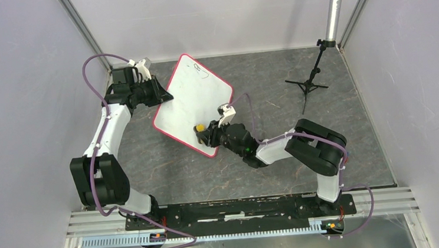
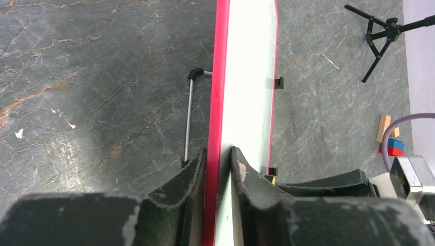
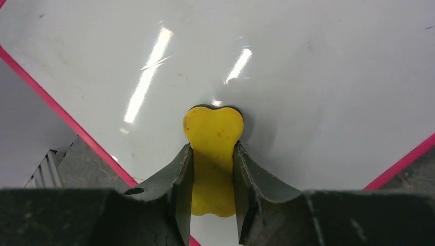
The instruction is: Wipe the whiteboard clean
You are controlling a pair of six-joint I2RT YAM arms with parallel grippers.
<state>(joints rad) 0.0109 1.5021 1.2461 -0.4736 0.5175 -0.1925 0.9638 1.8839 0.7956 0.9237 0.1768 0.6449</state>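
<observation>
Left arm: I see it bent out toward the far-left corner of the counter (image 1: 279, 166), left gripper (image 1: 162, 96) pinching the whiteboard (image 1: 194, 96) by its left red edge.
Right arm: elbow folded, reaching left; right gripper (image 1: 209, 134) clamped on a yellow eraser (image 1: 199, 127), tip against the board's near corner.
Open room: bare counter near and right of the board; tripod (image 1: 309, 85) far right.
Dark scribble near the board's far corner.

Bright, even overhead light in my top view, shadows faint and soft, two white glare streaks on the whiteboard (image 3: 318, 118) through my right wrist camera, closest foreground slightly soft in both wrist views, tabletop (image 2: 92, 77) marbling sharp, one dim patch left
</observation>
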